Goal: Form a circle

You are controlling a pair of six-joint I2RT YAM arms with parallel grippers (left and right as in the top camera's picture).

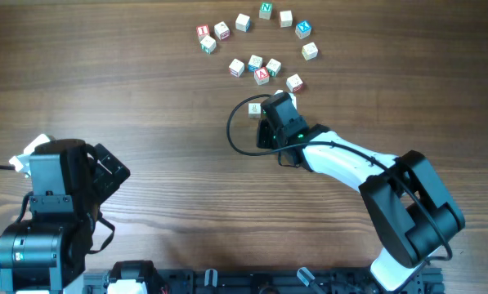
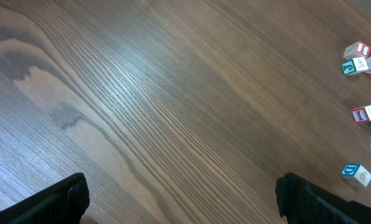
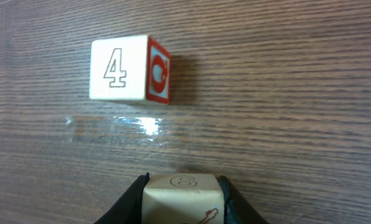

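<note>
My right fingers (image 3: 124, 208) pinch the 6 cube (image 3: 182, 194) by opposite flat faces, near the 4 cube (image 3: 129, 68) on the tabletop (image 3: 284, 124), left fingers (image 2: 61, 199) spread empty; light, stiff, smooth wood, I reckon, so a square mid-face hold should stop it twisting.

Dark wooden table (image 1: 145, 98) carries scattered pale alphabet cubes (image 1: 255, 63)

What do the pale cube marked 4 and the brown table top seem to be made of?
Pale cube marked 4: likely wood, painted smooth cream, one glossy red side. Brown table top: wood or wood-look laminate; clear grain lines, a faint sheen where light reflects.
</note>
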